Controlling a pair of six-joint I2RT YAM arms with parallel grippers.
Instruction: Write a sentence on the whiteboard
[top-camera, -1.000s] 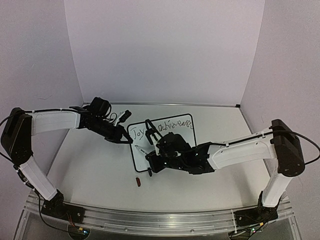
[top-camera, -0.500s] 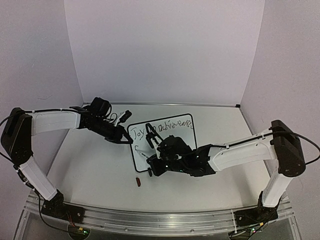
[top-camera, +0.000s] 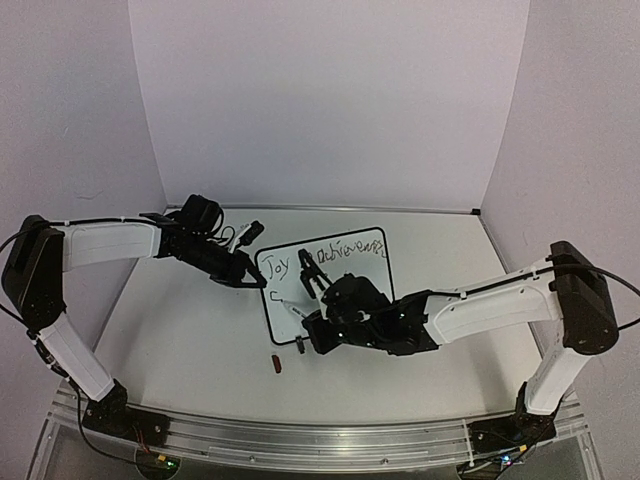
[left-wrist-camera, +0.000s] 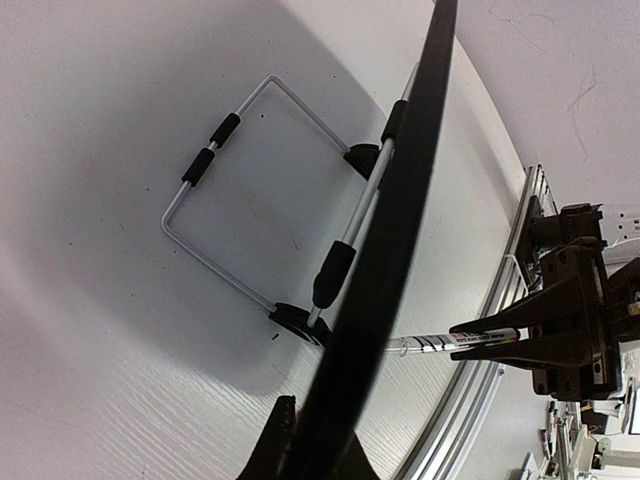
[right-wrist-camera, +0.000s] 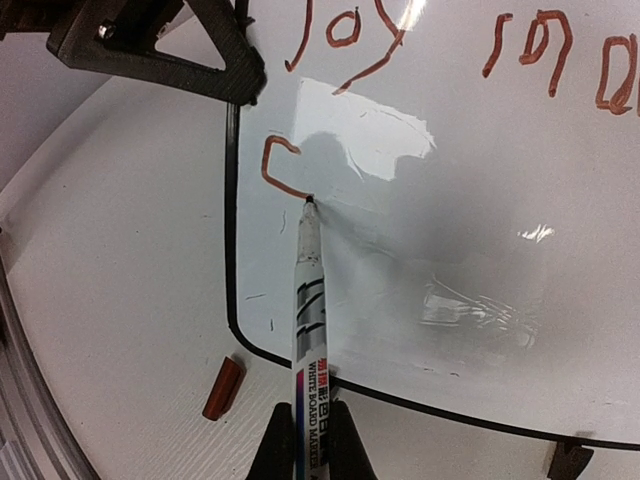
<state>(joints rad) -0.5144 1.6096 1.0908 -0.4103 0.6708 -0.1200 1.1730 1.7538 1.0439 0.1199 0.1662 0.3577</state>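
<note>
Both hands clenched: left hand (top-camera: 256, 283) on the whiteboard (right-wrist-camera: 480, 200) edge, right hand (right-wrist-camera: 309, 445) on the marker (right-wrist-camera: 306, 300); heavy tip pressure could skew the whiteboard.

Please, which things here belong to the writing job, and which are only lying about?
In use:
whiteboard, clamped at its edge by the left gripper
marker, held in the right gripper, tip at the end of a written stroke

Lying about:
marker cap, reddish, on the table just off the board's near corner
</note>
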